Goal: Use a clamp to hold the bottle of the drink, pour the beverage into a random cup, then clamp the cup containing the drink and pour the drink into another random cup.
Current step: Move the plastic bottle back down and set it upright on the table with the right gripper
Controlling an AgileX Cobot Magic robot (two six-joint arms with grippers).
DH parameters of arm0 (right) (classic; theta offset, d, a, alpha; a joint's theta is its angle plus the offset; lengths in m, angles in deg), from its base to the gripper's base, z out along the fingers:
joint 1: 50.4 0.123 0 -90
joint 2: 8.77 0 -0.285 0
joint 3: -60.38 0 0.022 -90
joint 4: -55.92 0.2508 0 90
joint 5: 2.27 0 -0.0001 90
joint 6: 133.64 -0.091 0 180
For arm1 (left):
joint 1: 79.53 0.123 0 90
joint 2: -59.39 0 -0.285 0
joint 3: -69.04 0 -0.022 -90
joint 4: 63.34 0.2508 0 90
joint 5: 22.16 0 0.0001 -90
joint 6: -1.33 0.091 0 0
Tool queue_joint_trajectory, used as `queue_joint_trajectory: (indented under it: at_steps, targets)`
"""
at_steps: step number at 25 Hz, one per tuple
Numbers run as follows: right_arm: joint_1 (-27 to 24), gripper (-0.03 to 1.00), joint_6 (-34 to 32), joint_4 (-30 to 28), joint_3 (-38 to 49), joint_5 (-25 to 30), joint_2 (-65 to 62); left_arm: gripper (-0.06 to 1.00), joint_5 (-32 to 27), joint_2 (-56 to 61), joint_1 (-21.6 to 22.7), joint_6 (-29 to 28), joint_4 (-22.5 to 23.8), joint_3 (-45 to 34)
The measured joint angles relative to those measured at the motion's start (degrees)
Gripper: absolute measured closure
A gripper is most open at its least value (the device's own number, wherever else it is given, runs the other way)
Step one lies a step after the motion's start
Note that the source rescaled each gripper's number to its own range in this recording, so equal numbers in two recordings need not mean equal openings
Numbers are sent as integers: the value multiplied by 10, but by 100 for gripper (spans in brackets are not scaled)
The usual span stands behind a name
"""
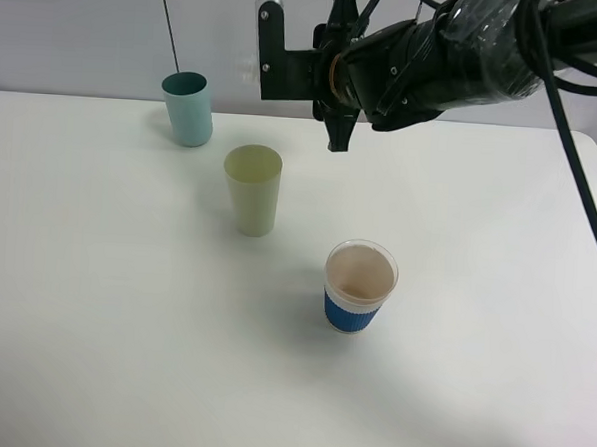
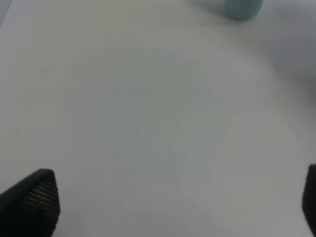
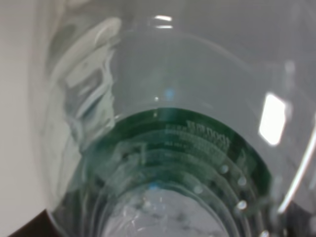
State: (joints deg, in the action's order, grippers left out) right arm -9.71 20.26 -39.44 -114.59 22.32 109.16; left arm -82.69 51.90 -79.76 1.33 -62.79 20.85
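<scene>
Black right gripper (image 1: pixel 292 63) aloft with the clear plastic bottle with a green label band (image 3: pixel 173 148): the first pour is in hand but not yet begun.
From the right wrist the bottle fills the frame, hard against the camera, while the arm hangs high over the white table (image 1: pixel 93 323). I judge the claw clamped on it, though its fingers hardly show, and the high camera does not make the bottle out. The left gripper (image 2: pixel 173 202) is spread wide with nothing between its tips. Below stand a teal plastic cup (image 1: pixel 187 108), a pale yellow-green cup (image 1: pixel 252 189) and a clear cup with a blue band (image 1: pixel 358 287); none surely holds drink. Next, the bottle's mouth must come over one rim, then tilt slowly.
</scene>
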Motion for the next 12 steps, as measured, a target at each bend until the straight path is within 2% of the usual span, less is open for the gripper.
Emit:
queue_joint_trajectory:
  at_steps: [4, 9, 12]
  targets:
    - [-8, 97, -33, 98, 0, -37, -18, -6, 0, 0, 0, 0, 0, 0]
    - [-25, 97, -39, 253, 0, -78, -39, -6, 0, 0, 0, 0, 0, 0]
    - [-32, 97, -39, 326, 0, -88, -48, -6, 0, 0, 0, 0, 0, 0]
